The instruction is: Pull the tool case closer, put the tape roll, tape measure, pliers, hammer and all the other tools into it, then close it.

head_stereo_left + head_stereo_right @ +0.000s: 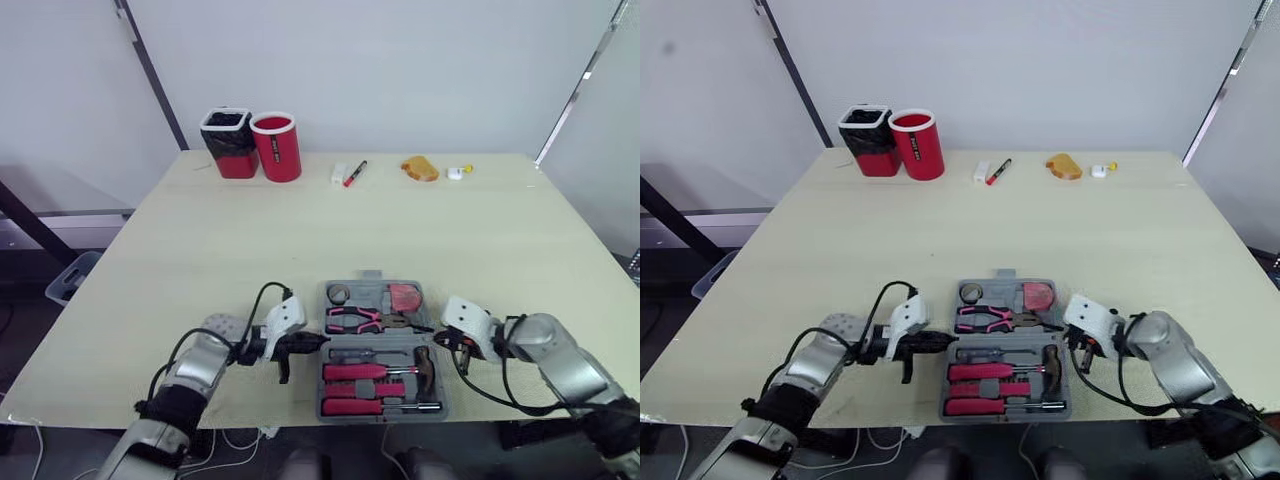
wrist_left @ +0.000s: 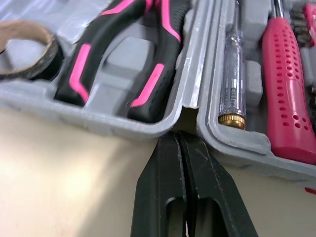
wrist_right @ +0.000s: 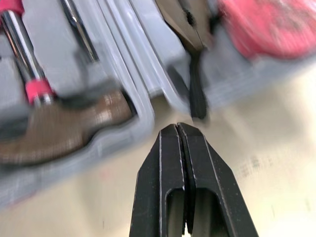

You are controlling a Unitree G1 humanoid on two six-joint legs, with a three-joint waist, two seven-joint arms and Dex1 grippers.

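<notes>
In your left wrist view, the tape roll (image 2: 24,49) ran off the picture's edge. The pliers (image 2: 123,59) were cropped too, with the pink-and-black handles visible and the jaws out of frame. The pink-handled hammer (image 2: 289,84) was also cut short. In your right wrist view, the red tape measure (image 3: 269,24) was blurred and cropped. The hammer (image 3: 64,128) had a smeared head and a cut-off handle. At the far edge of the table (image 1: 300,230), a small white object (image 1: 455,173) was too small to identify.
</notes>
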